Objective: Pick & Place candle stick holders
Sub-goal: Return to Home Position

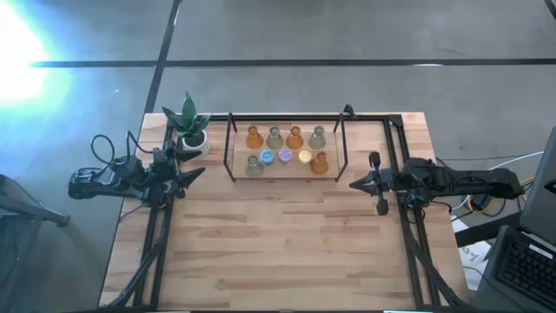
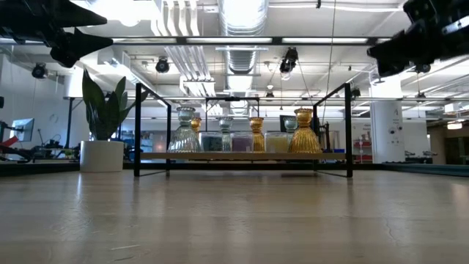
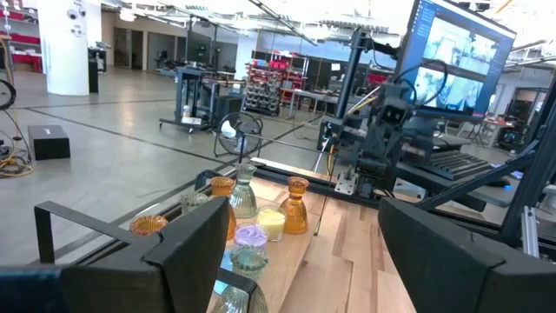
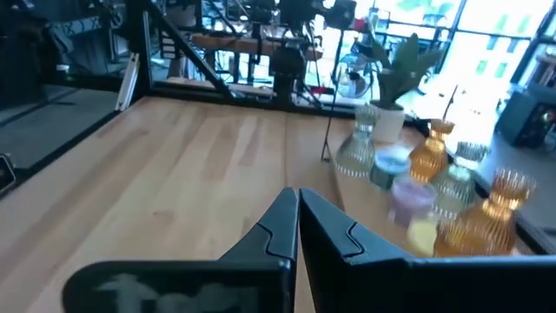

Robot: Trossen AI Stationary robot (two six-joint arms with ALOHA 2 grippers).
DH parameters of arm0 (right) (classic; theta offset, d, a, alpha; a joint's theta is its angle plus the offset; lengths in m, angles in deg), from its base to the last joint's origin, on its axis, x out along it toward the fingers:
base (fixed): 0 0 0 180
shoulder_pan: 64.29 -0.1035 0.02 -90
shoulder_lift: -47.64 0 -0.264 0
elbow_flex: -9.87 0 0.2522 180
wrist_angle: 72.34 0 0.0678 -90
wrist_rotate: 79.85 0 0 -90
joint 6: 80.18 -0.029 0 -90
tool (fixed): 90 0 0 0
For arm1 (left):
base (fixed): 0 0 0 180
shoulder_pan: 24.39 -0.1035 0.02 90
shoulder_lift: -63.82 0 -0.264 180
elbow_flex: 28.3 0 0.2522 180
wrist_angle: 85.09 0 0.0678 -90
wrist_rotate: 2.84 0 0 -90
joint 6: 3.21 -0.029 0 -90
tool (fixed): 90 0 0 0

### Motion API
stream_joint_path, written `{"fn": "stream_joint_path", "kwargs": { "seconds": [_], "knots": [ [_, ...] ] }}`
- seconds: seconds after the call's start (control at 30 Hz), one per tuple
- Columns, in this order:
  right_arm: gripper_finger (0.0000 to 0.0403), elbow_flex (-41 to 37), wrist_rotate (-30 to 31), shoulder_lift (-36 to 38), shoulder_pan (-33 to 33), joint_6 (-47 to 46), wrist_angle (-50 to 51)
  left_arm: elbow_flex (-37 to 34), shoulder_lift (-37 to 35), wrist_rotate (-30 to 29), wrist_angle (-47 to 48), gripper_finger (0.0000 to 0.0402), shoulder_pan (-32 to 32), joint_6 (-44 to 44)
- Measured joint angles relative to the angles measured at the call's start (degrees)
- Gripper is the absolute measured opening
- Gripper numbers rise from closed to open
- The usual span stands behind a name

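Several small glassy candle stick holders (image 1: 285, 149) stand on a low black-framed wooden shelf (image 1: 236, 169) at the table's far middle: amber and olive-green vase shapes in the back row, and blue, purple and yellow round ones between a green and an amber vase in front. They also show in the low view (image 2: 303, 132), the left wrist view (image 3: 296, 205) and the right wrist view (image 4: 427, 156). My left gripper (image 1: 195, 170) is open and empty, left of the shelf. My right gripper (image 1: 354, 183) is shut and empty, right of the shelf.
A green plant in a white pot (image 1: 190, 126) stands at the far left, beside the shelf. Black frame rails (image 1: 408, 243) run along the table's left and right sides. Bare wooden table top (image 1: 287, 243) lies nearer than the shelf.
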Motion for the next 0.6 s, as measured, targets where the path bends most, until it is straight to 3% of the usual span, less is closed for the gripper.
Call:
{"fn": "stream_joint_path", "kwargs": {
  "seconds": [0.33,0.47,0.6],
  "knots": [
    [0.0008,-13.0,2.2,16.7,0.2,0.6,-5.5,0.0,0.0,0.0,0.0,0.03,0.0,0.0],
    [0.0008,-13.0,9.4,17.0,0.4,7.8,-7.5,0.0,0.1,0.0,0.0,0.03,0.0,0.0],
    [0.0008,-12.9,10.7,15.7,0.4,12.1,-8.2,0.0,0.2,0.0,0.1,0.03,0.0,0.0]
  ]
}}
